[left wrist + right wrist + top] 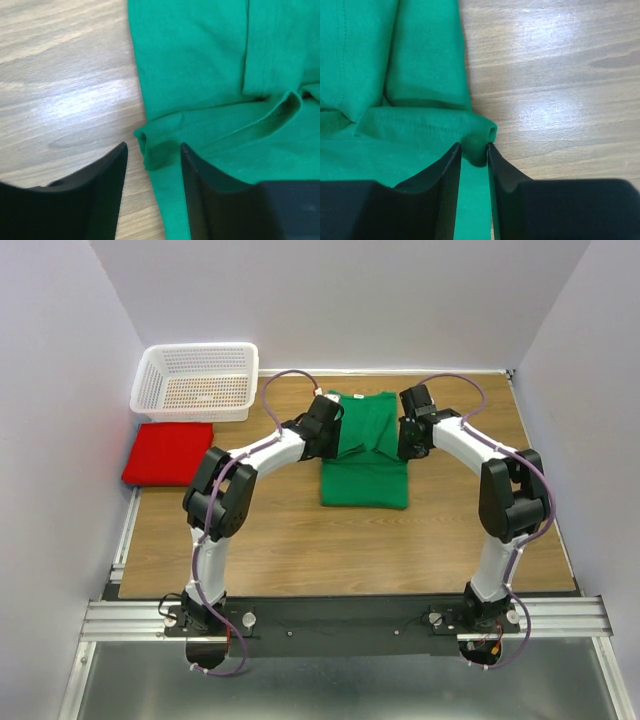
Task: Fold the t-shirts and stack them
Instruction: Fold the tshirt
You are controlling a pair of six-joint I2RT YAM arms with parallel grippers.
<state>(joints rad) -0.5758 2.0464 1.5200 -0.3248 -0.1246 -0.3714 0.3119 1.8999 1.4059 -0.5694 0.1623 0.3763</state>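
The green t-shirt [365,480] lies partly folded at the table's middle back, its sleeves turned in over the body. My left gripper [338,438] is at the shirt's left edge. In the left wrist view it [152,145] stands open, with a rolled hem fold [155,145] loose between the fingers and a gap on the left side. My right gripper [407,440] is at the shirt's right edge. In the right wrist view its [474,145] jaws are slightly apart around a fold corner [482,135]. The red t-shirt [168,452] lies folded at the far left.
A white perforated basket [200,348] stands at the back left corner, just behind the red shirt. Bare wooden table [300,550] stretches between the green shirt and the arm bases. Walls close in on the left, back and right.
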